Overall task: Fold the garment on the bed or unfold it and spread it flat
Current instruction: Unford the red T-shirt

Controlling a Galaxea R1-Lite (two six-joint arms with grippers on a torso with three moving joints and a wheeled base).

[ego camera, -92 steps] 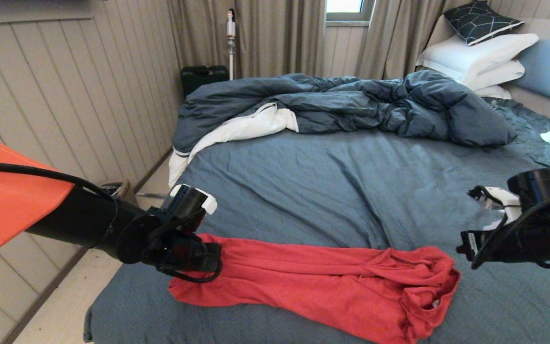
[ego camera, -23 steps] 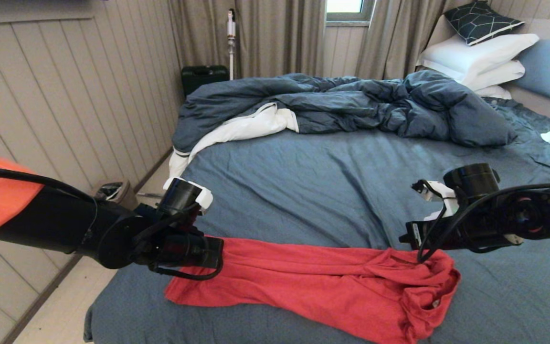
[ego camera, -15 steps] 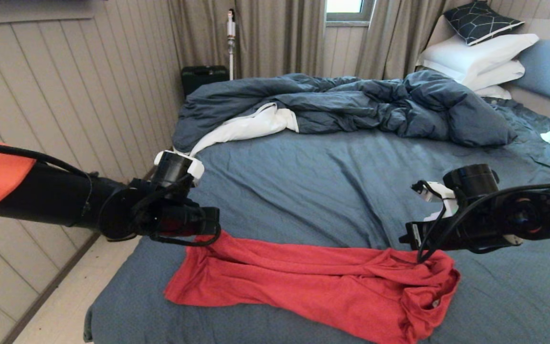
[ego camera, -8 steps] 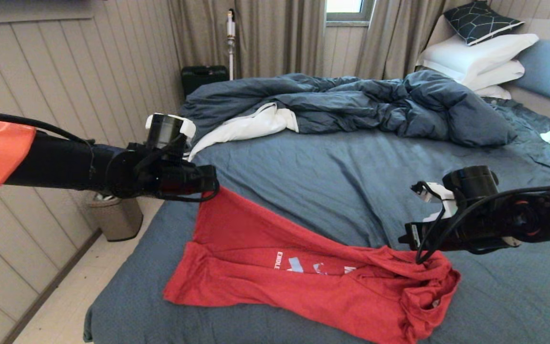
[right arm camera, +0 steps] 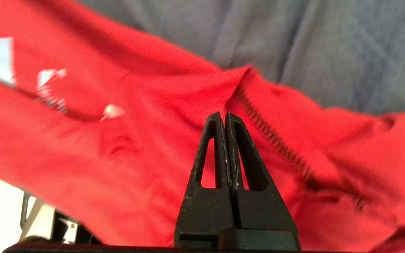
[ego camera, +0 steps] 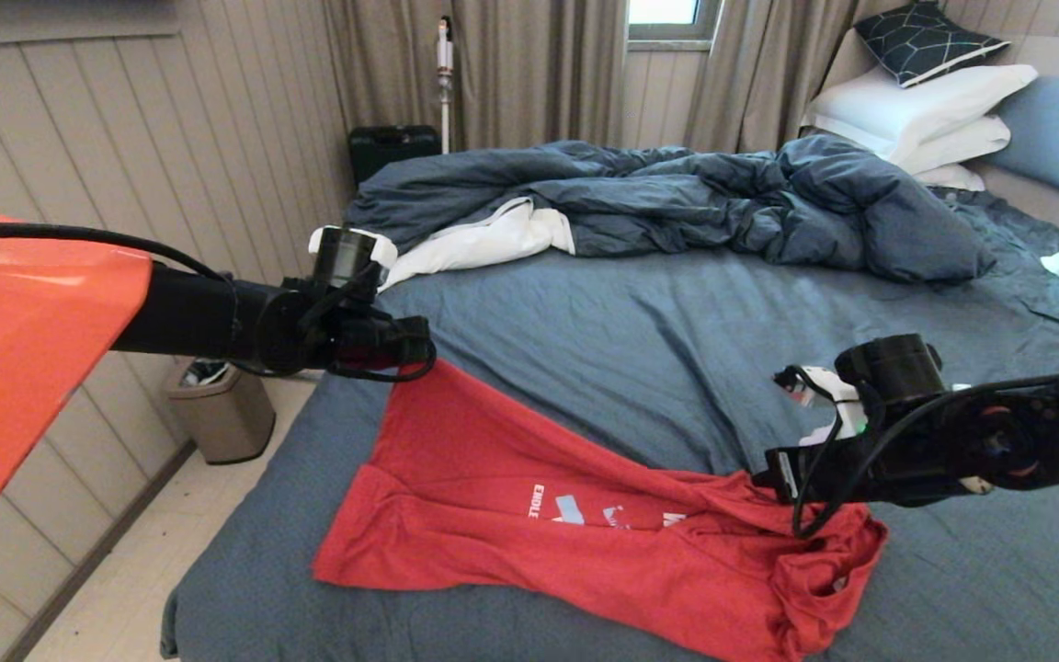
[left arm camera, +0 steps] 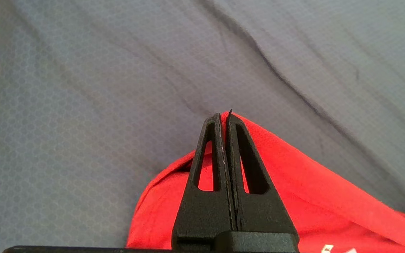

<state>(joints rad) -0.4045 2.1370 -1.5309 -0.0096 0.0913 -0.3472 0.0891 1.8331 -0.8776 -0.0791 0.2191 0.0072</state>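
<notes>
On the bed (ego camera: 640, 340) your left gripper (ego camera: 415, 342), jaws clamped on the garment (ego camera: 529, 524), has it half spread; the right end is bunched.

Only one bit of writing could be read: on the chest of the red T-shirt (ego camera: 529, 533), small white capitals spelled "ENDLE" (ego camera: 537, 499), and there the word ran into a fold. Beside it sat light-blue and white patches of the print (ego camera: 585, 510), too creased to make out as letters. Nothing else in the room carried readable text.
</notes>
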